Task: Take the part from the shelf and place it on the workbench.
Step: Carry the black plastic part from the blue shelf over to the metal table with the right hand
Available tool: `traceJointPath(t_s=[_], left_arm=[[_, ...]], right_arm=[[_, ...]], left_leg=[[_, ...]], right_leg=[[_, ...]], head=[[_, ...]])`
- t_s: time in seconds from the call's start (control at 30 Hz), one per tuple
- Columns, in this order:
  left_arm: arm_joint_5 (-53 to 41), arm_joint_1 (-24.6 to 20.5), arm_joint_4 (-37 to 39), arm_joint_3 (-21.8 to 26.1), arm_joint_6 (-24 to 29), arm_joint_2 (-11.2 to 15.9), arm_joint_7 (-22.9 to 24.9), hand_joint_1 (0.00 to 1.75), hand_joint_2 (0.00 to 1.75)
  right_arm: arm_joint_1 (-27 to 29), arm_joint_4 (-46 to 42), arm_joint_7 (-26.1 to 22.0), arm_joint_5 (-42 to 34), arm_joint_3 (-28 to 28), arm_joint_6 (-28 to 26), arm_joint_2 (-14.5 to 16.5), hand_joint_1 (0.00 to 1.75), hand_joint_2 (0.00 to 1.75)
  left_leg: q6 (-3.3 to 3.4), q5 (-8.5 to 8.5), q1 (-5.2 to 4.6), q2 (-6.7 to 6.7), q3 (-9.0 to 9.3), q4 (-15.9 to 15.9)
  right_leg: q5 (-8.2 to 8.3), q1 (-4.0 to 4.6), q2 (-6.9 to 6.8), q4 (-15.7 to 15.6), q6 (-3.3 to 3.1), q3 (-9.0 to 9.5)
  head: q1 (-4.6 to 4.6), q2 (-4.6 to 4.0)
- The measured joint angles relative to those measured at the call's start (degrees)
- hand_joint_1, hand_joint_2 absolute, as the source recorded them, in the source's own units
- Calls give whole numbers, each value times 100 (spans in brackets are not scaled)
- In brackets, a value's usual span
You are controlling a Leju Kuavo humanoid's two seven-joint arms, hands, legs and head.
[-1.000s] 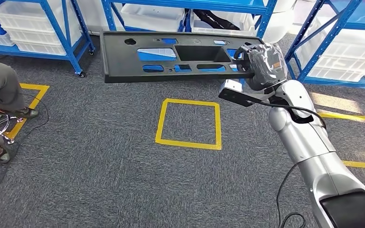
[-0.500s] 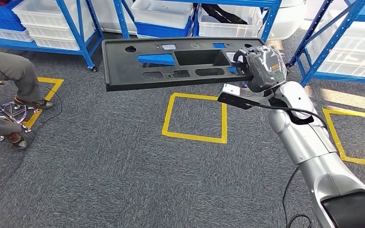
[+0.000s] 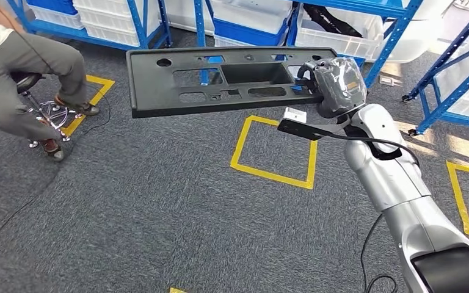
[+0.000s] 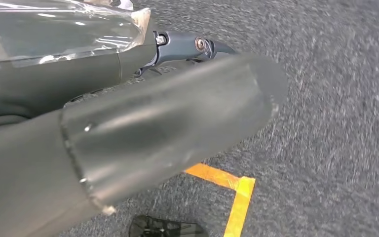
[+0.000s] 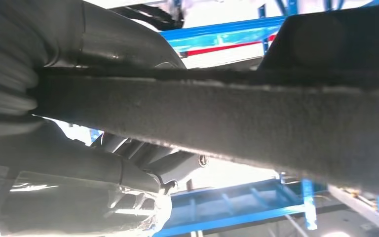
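Observation:
The part (image 3: 152,91) is a long black plastic panel with several cut-outs, held level above the carpet, its length running out to the left. My right hand (image 3: 337,85), wrapped in clear film, grips its right end from the side. In the right wrist view the panel's rough black edge (image 5: 276,123) crosses the picture, clamped between the thumb and the fingers (image 5: 79,163). My left hand (image 4: 153,128) hangs over the carpet with its thick grey thumb stretched out and nothing in it.
A person (image 3: 24,61) sits on a wheeled stool (image 3: 43,113) at the left. Blue shelves (image 3: 201,24) with white bins (image 3: 250,15) stand behind the panel, and another blue rack (image 3: 458,67) stands at the right. A yellow taped square (image 3: 308,155) marks the carpet.
The whole picture has shifted, so the camera has turned: shelves and the yellow square slid right and the seated person came further in. My right hand still holds the panel the same way.

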Motion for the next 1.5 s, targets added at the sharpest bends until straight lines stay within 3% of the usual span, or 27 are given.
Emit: traceJointPath(t_s=[0.07, 0.1, 0.17, 0.23, 0.3, 0.37, 0.43, 0.47, 0.53, 0.6, 0.63, 0.67, 0.77, 0.83, 0.9, 0.97, 1.0, 1.07, 1.1, 1.13, 1.17, 1.23, 1.27, 1.33, 1.4, 1.43, 1.5], left_arm=[[-5, 1, 1, 1, 0, -1, 2, 0, 0], [-8, 6, 1, 1, 0, -2, 4, 0, 0], [-8, 14, 2, 2, 0, -3, 8, 0, 0], [-8, 10, 2, 3, 0, -10, 9, 0, 0], [-8, 10, 2, 4, -2, -16, 11, 0, 0], [-13, 24, 2, 8, -4, -15, 21, 0, 0], [-24, 36, 2, 13, -24, -13, 38, 0, 0], [-31, 35, 2, 15, -38, -11, 51, 0, 0], [-48, 27, 2, 15, -76, -10, 84, 0, 0], [-79, 24, 2, 15, -115, -10, 117, 0, 0], [-99, 24, 2, 14, -133, -10, 130, 0, 0], [-126, 24, 2, 14, -150, -10, 142, 0, 0], [-262, 6, 2, -2, -199, 0, 211, 0, 0], [-337, -5, 2, -24, -227, 10, 277, 0, 0], [-356, -3, 2, -32, -249, 23, 320, 0, 0], [-357, -8, 2, -32, -273, 34, 337, 0, 0], [-361, -17, 2, -32, -284, 38, 339, 0, 0], [-376, -34, 2, -32, -297, 43, 339, 0, 0], [-387, -36, 2, -32, -303, 42, 339, 0, 0], [-393, -34, 2, -32, -307, 41, 339, 0, 0], [-398, -31, 2, -33, -311, 40, 339, 0, 0], [-403, -31, 2, -34, -318, 36, 339, 0, 0], [-405, -33, 2, -34, -320, 33, 339, 0, 0], [-410, -28, 2, -34, -319, 33, 349, 0, 0], [-415, -12, 2, -33, -309, 40, 370, 0, 0], [-416, -3, 2, -33, -303, 45, 379, 0, 0], [-422, 4, 2, -33, -295, 55, 393, 0, 0]], right_arm=[[23, 9, 8, 4, 2, -1, -27, 169, 175], [39, 13, 10, 7, 5, -1, -34, 169, 175], [56, 19, 12, 13, 12, -1, -39, 169, 175], [44, 19, 11, 17, 14, -1, -42, 169, 175], [28, 19, 12, 19, 14, -2, -45, 169, 175], [28, 19, 14, 29, 23, -4, -36, 169, 175], [30, 16, 19, 51, 33, -12, -21, 169, 175], [34, 14, 24, 56, 34, -17, -20, 169, 175], [65, 13, 30, 50, 33, -33, -22, 169, 175], [139, 13, 31, 45, 33, -60, -24, 169, 175], [186, 12, 31, 54, 34, -81, -21, 169, 175], [230, 10, 31, 69, 34, -105, -18, 169, 175], [338, -49, 37, 110, 15, -176, -25, 169, 175], [433, -143, 45, 125, -18, -220, -49, 169, 175], [559, -253, 49, 155, -36, -242, -60, 169, 175], [675, -341, 61, 204, -43, -243, -63, 169, 175], [725, -370, 73, 232, -46, -242, -66, 169, 175], [819, -399, 103, 280, -46, -235, -69, 169, 175], [867, -407, 113, 296, -46, -233, -72, 169, 175], [907, -415, 117, 309, -46, -231, -73, 169, 175], [935, -428, 118, 319, -47, -231, -74, 169, 175], [955, -461, 117, 327, -56, -231, -77, 169, 175], [954, -479, 117, 329, -61, -231, -77, 169, 175], [951, -507, 116, 328, -72, -228, -78, 169, 175], [946, -529, 110, 334, -74, -221, -71, 169, 175], [941, -539, 106, 343, -72, -216, -65, 169, 175], [928, -559, 99, 376, -67, -206, -43, 169, 175]], left_leg=[[33, 25, -7, -122, -32, 0], [37, 35, -11, -186, -40, 1], [27, 55, -15, -308, -45, 3], [-12, 81, -23, -426, -59, 10], [-72, 114, -42, -523, -96, 15], [-138, 154, -44, -596, -135, 0], [-191, 76, -42, -469, -204, 104], [-213, -57, -42, -347, -292, 300], [-253, -448, -40, -133, -596, 1014], [-284, -660, -28, -84, -843, 1600], [-295, -619, -19, -68, -829, 1610], [-299, -492, -9, -36, -702, 1394], [-268, -108, -14, 227, -118, 328], [-204, -68, -45, 259, -22, 86], [-112, -30, -57, 129, -34, 53], [-12, 20, -55, 24, -27, 3], [25, 40, -48, -27, -28, -11], [62, 57, -51, -150, -45, -13], [66, 61, -52, -219, -47, -12], [67, 66, -53, -289, -49, -11], [62, 73, -53, -356, -48, -10], [31, 93, -55, -487, -51, -6], [5, 104, -61, -545, -58, -3], [-57, 133, -71, -631, -88, -5], [-122, 160, -56, -689, -126, -10], [-149, 136, -55, -643, -153, 25], [-192, -121, -52, -387, -329, 409]], right_leg=[[-268, -4, 110, 760, -2, -361], [-294, -3, 127, 930, 21, -446], [-90, -6, 153, 596, 97, -289], [233, -19, 298, -234, 144, 104], [395, -13, 405, -697, 103, 306], [433, -9, 338, -727, 26, 307], [475, -49, 247, -743, -60, 310], [491, -71, 198, -753, -108, 313], [497, -52, 100, -756, -173, 308], [497, -37, -11, -755, -187, 303], [497, -35, -68, -754, -186, 301], [496, -35, -118, -752, -185, 301], [472, 14, -252, -735, -145, 288], [459, 75, -340, -734, -100, 280], [440, 86, -404, -734, -40, 279], [291, 60, -249, -508, -10, 171], [148, 34, -111, -224, -22, 35], [-155, 15, 79, 546, -47, -315], [-227, 10, 114, 807, -34, -438], [-214, 9, 132, 869, -2, -466], [-113, 2, 147, 693, 41, -381], [199, -34, 275, -105, 115, -1], [318, -34, 344, -445, 117, 167], [410, -9, 407, -719, 65, 294], [459, -12, 309, -733, -13, 298], [482, -29, 261, -747, -54, 301], [518, -66, 154, -776, -155, 310]], head=[[4, 0], [4, 0], [4, 0], [7, 0], [1, 0], [-2, 0], [-13, 0], [-23, 0], [-42, 0], [-42, 0], [-43, 0], [-43, 0], [-38, 0], [-10, 0], [7, 0], [10, 0], [15, 0], [21, 0], [20, 0], [21, 0], [21, 0], [22, 0], [20, 0], [13, 0], [12, 0], [11, 0], [-15, 0]])
